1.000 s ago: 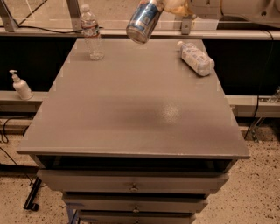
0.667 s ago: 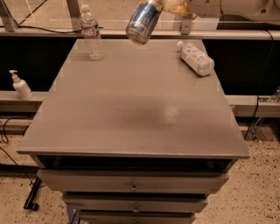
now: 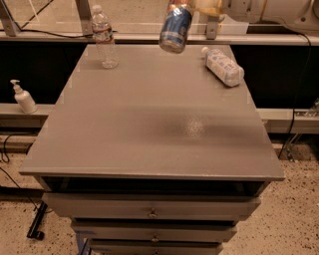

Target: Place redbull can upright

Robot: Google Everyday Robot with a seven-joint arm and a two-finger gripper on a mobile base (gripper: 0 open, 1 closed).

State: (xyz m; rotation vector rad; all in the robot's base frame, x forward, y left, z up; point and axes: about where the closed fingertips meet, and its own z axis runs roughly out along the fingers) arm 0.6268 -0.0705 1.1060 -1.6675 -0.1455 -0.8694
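Near edge: drawers (image 3: 152, 208) stacked under the grey table (image 3: 149, 129). Pump dispenser (image 3: 22, 97) stands off the table on a ledge to the left. Far left corner: clear water bottle (image 3: 104, 37), upright. Far right: white-labelled bottle (image 3: 224, 66) lying on its side. redbull can (image 3: 175, 27) is in the air above the table's far edge, between the two bottles, tilted, touching nothing below. gripper (image 3: 197, 7) at top, arm coming in from the right, fingers clamped on the can's upper end.

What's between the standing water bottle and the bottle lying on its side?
Bare tabletop; above it the claw, at the top edge, holds the tilted redbull can, in the camera view.
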